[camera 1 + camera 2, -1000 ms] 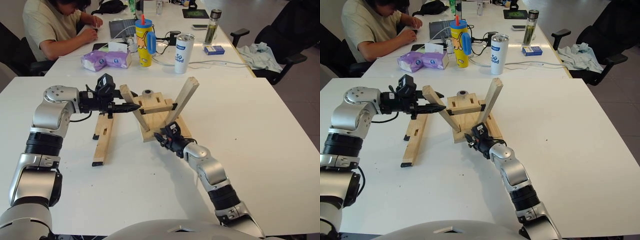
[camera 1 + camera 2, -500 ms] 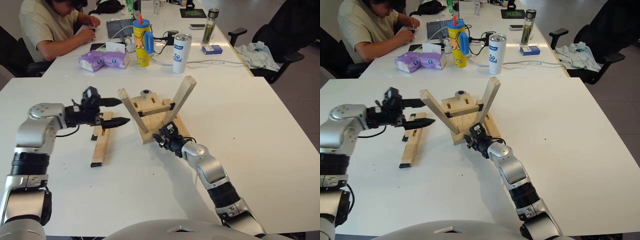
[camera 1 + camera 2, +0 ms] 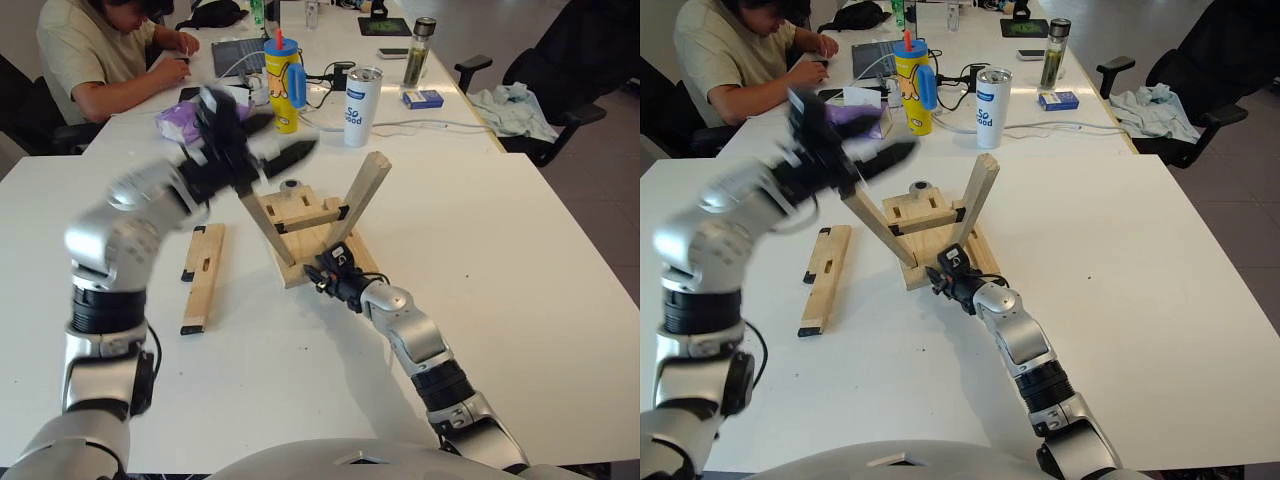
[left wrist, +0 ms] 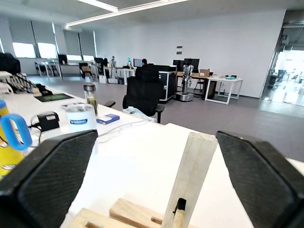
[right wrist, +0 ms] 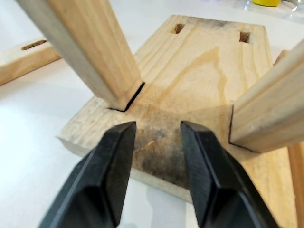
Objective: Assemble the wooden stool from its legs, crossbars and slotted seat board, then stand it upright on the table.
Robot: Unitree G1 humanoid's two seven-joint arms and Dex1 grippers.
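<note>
Wooden stool (image 3: pixel 300 245) upturned on white office table (image 3: pixel 520 260); left end effector (image 4: pixel 156 137) agape and right end effector (image 5: pixel 156 128) part shut

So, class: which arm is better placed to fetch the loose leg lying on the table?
Probably left: the loose leg lies on that side, and the left gripper is open and free. The right gripper sits at the seat board.

My two head cameras look forward and down over the tabletop (image 3: pixel 520 260), and both take in the whole upturned stool (image 3: pixel 315 215). My left wrist camera, held high, faces level across the room past one stool leg (image 4: pixel 192 171). My right wrist camera sits low, very near the seat board (image 5: pixel 199 71).
</note>
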